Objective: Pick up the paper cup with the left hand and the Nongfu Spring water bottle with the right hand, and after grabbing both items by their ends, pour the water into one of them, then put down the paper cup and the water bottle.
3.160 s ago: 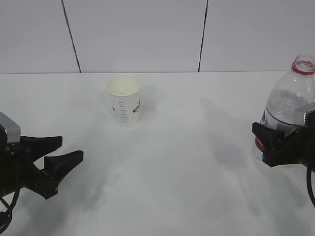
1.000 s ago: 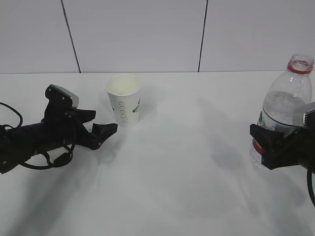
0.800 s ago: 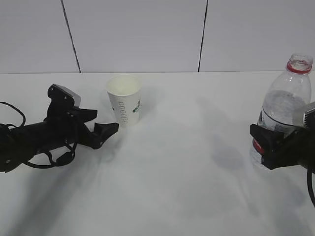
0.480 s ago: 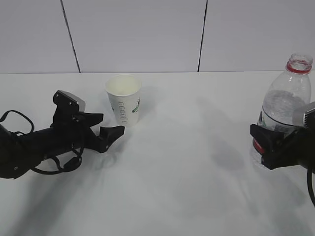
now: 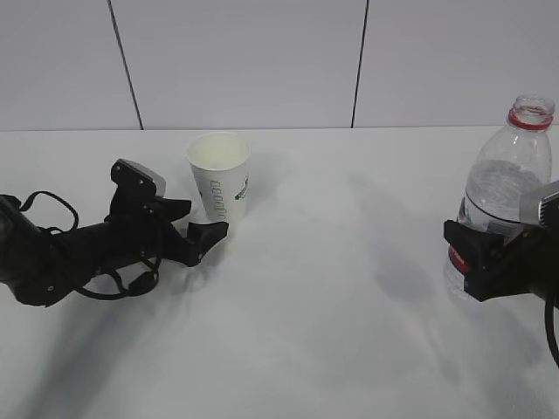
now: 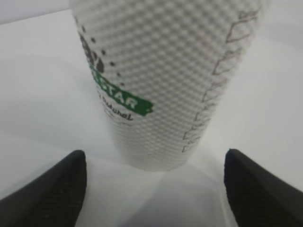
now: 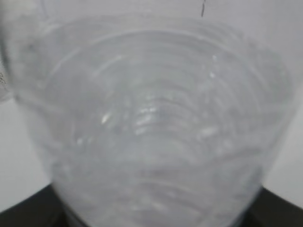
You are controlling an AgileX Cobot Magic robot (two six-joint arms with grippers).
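Note:
The paper cup [image 5: 218,179] stands upright on the white table, white with green and grey print. My left gripper [image 5: 199,223] lies low at its left side, open, one finger either side of the cup's foot. In the left wrist view the cup [image 6: 161,80] fills the middle, and both fingertips [image 6: 52,187] stand clear of it. At the right edge, my right gripper [image 5: 476,255] is shut on the lower part of the capless Nongfu Spring water bottle [image 5: 511,179], at its red label. In the right wrist view the bottle [image 7: 156,118] fills the frame, with clear water glinting inside.
A white panelled wall [image 5: 244,61] with two dark seams rises behind the table's far edge. Black cables [image 5: 39,205] loop off the left arm. Bare white tabletop [image 5: 341,262] lies between the cup and the bottle.
The left arm has slid right, towards the cup, jaws staying open, until its fingers flank the cup's base. The right gripper and the bottle have stayed still.

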